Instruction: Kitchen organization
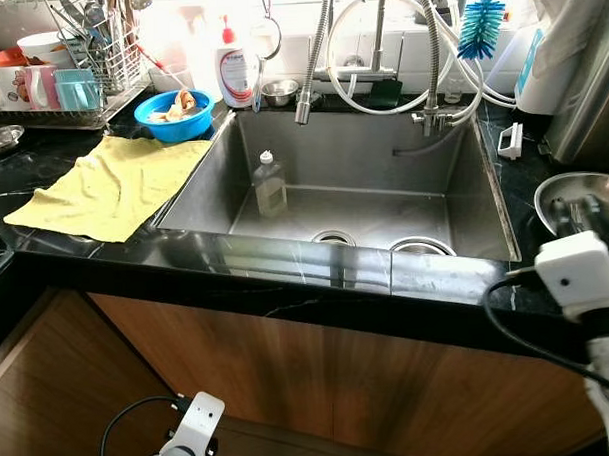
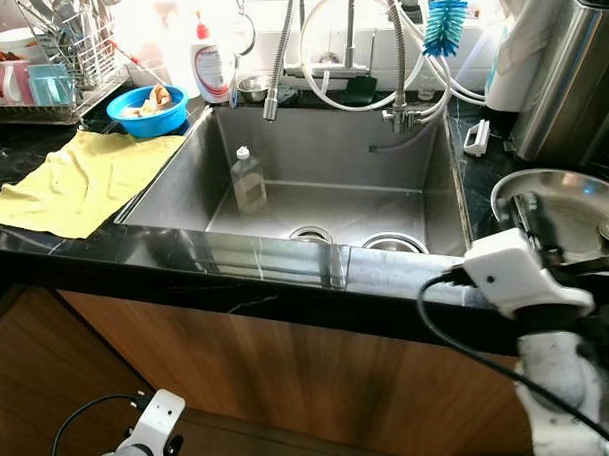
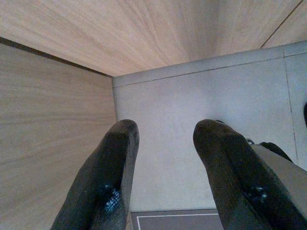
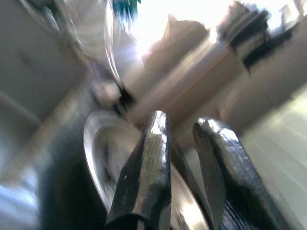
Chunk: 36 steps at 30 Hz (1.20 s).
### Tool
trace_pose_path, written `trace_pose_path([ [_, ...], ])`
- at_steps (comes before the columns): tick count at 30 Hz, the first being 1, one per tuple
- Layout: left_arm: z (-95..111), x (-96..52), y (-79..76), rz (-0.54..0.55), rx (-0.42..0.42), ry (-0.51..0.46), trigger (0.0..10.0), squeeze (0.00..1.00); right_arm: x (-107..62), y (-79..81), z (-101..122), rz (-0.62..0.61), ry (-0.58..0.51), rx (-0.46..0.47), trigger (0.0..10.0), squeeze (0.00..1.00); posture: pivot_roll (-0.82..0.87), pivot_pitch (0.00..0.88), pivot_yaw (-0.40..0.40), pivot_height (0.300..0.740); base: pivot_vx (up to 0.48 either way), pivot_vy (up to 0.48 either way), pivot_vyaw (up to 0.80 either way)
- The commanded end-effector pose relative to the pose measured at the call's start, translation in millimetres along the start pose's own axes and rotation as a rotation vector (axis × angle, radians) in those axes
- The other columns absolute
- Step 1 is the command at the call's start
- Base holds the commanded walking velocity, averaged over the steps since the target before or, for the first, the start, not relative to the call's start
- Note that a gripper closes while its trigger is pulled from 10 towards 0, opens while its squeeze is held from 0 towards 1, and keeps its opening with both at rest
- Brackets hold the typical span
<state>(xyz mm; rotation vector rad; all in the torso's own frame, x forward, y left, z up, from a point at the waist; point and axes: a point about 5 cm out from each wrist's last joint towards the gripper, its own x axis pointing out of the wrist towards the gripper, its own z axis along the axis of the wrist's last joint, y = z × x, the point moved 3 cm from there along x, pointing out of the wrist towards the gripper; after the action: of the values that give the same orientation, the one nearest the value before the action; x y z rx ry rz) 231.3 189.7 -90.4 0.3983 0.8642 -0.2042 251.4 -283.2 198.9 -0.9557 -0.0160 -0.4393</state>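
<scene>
A shiny steel bowl (image 2: 574, 204) sits on the black counter to the right of the sink (image 1: 284, 204). My right gripper (image 4: 180, 122) is at the near rim of that bowl (image 4: 98, 143), its two fingers a little apart with nothing held; this wrist view is blurred. A clear bottle (image 1: 269, 184) stands upright inside the sink. My left gripper (image 3: 165, 127) hangs low and open before the wooden cabinet front, with pale floor tiles beyond it.
A yellow cloth (image 1: 108, 185) lies on the counter left of the sink. Behind it stand a blue bowl of scraps (image 1: 174, 114), a dish rack with mugs (image 1: 69, 81) and a soap bottle (image 1: 234, 70). A blue brush (image 1: 480, 27) hangs by the hose faucet (image 1: 314, 58).
</scene>
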Motion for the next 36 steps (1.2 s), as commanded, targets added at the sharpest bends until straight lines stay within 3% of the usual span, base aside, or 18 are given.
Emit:
trace_pose_path([
  [1,-3.7,-1.0,4.0,0.003,0.012,0.009,10.0,0.00,-2.5,0.9,-3.7,0.015,0.071,-0.018,10.0,0.00,-0.14,0.000,0.065,0.740,0.000,0.000,0.00],
  [4,-2.5,-0.7,3.9,0.001,0.012,0.007,10.0,0.00,-4.2,14.7,5.1,0.102,0.045,-0.059,10.0,0.00,-0.14,0.000,0.070,0.740,0.000,0.000,0.00],
  [8,-1.4,-0.5,5.0,0.004,0.012,0.005,10.0,0.00,-2.2,22.4,15.8,0.131,0.014,-0.007,10.0,0.00,-0.13,0.000,0.066,0.740,0.000,0.000,0.00],
  [18,0.4,-0.6,8.7,0.019,-0.001,-0.007,10.0,0.00,11.7,-3.4,30.7,0.029,0.004,0.023,10.0,0.00,-0.13,0.000,0.065,0.740,0.000,0.000,0.00],
  [22,1.6,-0.4,8.3,0.018,-0.002,-0.010,10.0,0.00,11.4,7.8,47.3,0.122,-0.066,0.071,10.0,0.00,-0.13,0.000,0.065,0.740,0.000,0.000,0.00],
  [24,2.2,-0.2,8.0,0.016,-0.003,-0.012,10.0,0.00,8.3,20.7,56.5,0.221,-0.093,0.079,10.0,0.00,-0.14,0.000,0.066,0.740,0.000,0.000,0.00],
  [30,2.5,-0.1,7.8,0.016,-0.005,-0.011,10.0,0.00,3.6,37.4,54.4,0.356,-0.026,0.072,10.0,0.00,-0.13,0.000,0.064,0.740,0.000,0.000,0.00],
  [36,1.8,-0.2,7.5,0.014,-0.007,-0.008,10.0,0.00,5.3,30.4,39.6,0.344,0.076,0.031,10.0,0.00,-0.14,0.000,0.063,0.740,0.000,0.000,0.00],
])
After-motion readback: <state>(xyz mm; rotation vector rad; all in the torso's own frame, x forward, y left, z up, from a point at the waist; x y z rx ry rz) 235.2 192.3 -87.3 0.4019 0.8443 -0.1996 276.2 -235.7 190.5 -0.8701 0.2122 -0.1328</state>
